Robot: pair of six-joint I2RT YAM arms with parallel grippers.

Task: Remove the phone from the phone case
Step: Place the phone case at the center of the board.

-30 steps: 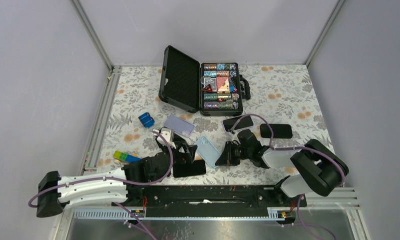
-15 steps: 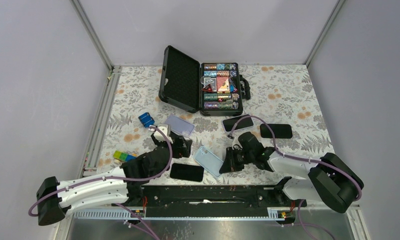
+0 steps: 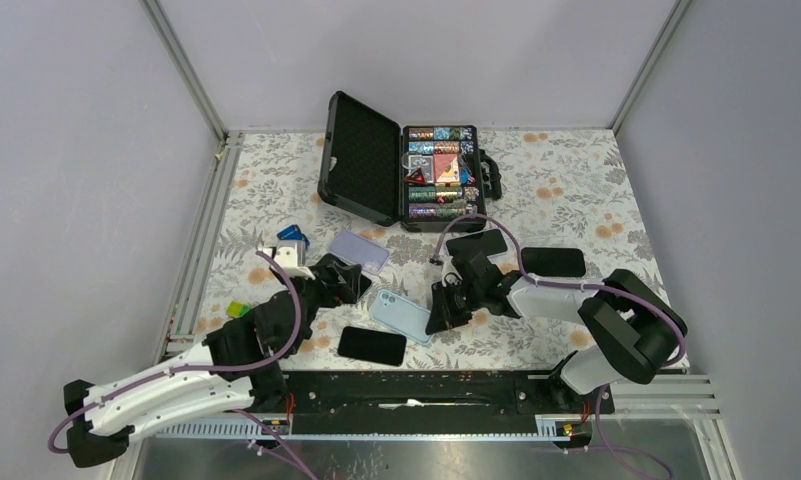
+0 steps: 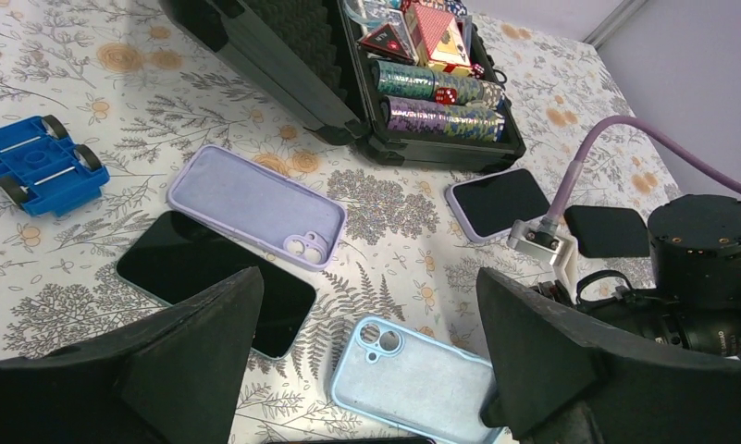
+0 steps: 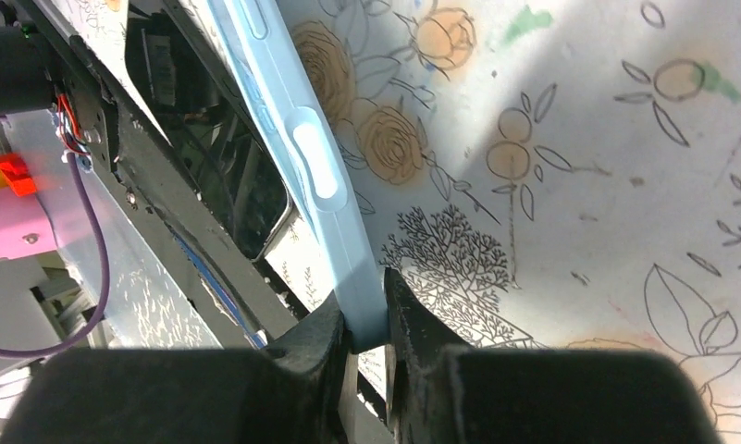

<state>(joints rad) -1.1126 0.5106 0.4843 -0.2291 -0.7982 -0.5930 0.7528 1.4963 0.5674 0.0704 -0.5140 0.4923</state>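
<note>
An empty light blue phone case (image 3: 401, 315) lies open side up near the table's front middle. It also shows in the left wrist view (image 4: 422, 384). My right gripper (image 3: 438, 318) is shut on its right edge; the right wrist view shows both fingers (image 5: 413, 319) pinching the blue rim (image 5: 311, 157). A bare black phone (image 3: 372, 345) lies just in front of the case. My left gripper (image 3: 341, 280) is open and empty, hovering (image 4: 368, 277) behind-left of the case, over another dark phone (image 4: 218, 277).
An empty lilac case (image 3: 359, 250) and a blue toy car (image 3: 294, 234) lie back left. A phone in a lilac case (image 3: 476, 243) and a black phone (image 3: 553, 262) lie right. An open black chip case (image 3: 406, 175) stands behind.
My left gripper has drawn back and to the left, off the black phone at the front. My right gripper has pulled the blue case a little to the left and turned it.
</note>
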